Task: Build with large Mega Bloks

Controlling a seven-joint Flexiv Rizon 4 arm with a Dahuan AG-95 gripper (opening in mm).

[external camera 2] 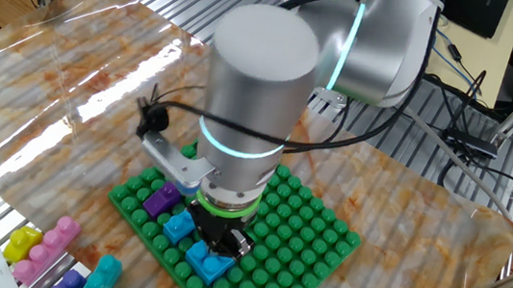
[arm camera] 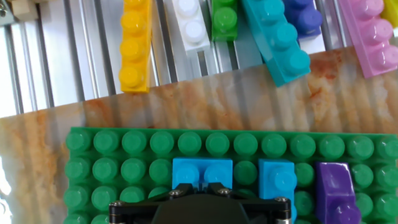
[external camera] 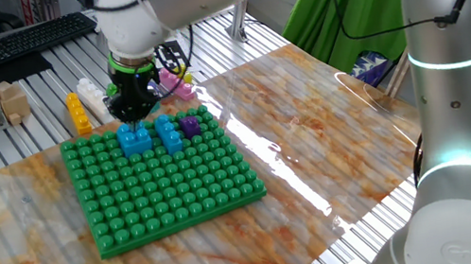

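Observation:
My gripper (arm camera: 200, 186) is shut, its fingertips together right over a four-stud blue brick (arm camera: 202, 171) that sits on the green baseplate (arm camera: 130, 155) near its back edge. I cannot tell whether the tips touch it. In one fixed view the gripper (external camera: 132, 111) stands upright above that blue brick (external camera: 132, 141). Beside it on the plate are a second blue brick (arm camera: 278, 178) and a purple brick (arm camera: 336, 186). The other fixed view shows the gripper (external camera 2: 226, 242) low over the blue brick (external camera 2: 207, 262), the arm hiding much of the plate (external camera 2: 309, 237).
Loose Mega Bloks lie on the metal slats behind the plate: a yellow one (arm camera: 135, 43), white (arm camera: 191, 28), green (arm camera: 225, 18), a long cyan one (arm camera: 280, 40), dark blue (arm camera: 305, 18) and pink (arm camera: 367, 37). A keyboard (external camera: 37, 36) sits at the far back.

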